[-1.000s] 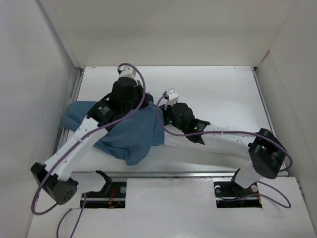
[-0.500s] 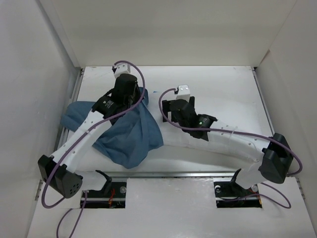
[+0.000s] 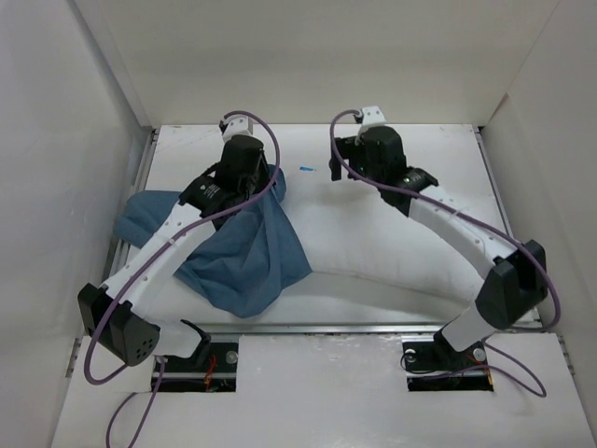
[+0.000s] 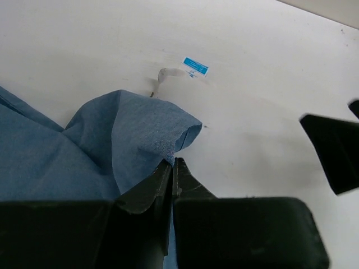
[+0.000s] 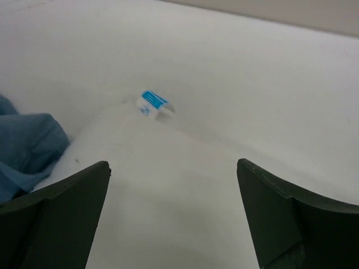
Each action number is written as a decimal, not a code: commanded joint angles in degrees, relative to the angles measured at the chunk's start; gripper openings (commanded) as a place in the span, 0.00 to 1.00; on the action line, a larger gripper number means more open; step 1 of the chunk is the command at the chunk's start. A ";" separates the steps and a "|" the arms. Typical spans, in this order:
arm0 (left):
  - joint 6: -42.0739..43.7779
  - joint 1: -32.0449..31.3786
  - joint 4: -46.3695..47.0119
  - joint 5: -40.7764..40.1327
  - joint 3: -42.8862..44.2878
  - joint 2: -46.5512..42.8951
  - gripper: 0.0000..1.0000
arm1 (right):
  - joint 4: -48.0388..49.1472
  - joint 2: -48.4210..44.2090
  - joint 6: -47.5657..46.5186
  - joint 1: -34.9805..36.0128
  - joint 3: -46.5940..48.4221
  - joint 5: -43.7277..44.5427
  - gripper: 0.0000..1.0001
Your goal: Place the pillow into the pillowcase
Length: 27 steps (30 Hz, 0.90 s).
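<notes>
Count on inspection: one pillow, one pillowcase, one blue label on the pillow, one table. Two arms present: left arm, right arm. Two grippers: left gripper, right gripper.

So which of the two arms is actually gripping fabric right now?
The left gripper: its jaws are shut on an edge of the blue pillowcase. The right gripper hangs over the white pillow with jaws wide open, holding nothing.

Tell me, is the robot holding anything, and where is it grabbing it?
The left gripper pinches the blue pillowcase by its edge. The right gripper holds nothing.
</notes>
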 commanded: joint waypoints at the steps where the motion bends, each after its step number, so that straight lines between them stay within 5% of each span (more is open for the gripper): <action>1: 1.49 0.25 1.85 0.18 3.98 -0.51 0.00 | 2.41 8.95 -11.38 0.71 9.47 -17.08 1.00; 6: 2.02 0.25 1.33 -0.51 5.65 0.11 0.00 | -3.82 21.81 -17.80 0.18 20.81 -34.36 1.00; 10: 2.02 0.25 0.18 -2.71 7.06 2.12 0.00 | -7.44 28.32 -18.34 1.32 22.33 -38.53 0.96; 14: 2.02 0.25 -1.04 -3.77 8.11 3.35 0.00 | -7.44 30.09 -17.47 1.33 15.74 -40.57 0.39; 15: 2.02 0.78 -1.05 -3.77 8.11 3.36 0.00 | -6.31 29.57 -16.77 1.33 15.03 -39.35 0.10; 16: 2.02 0.78 -1.05 -3.77 8.11 3.36 0.00 | -5.08 28.69 -14.58 1.33 14.33 -38.29 0.00; 27: 0.52 2.45 -2.45 -5.18 14.00 8.89 0.00 | 13.65 -4.43 -7.80 -0.96 -7.19 -35.03 0.00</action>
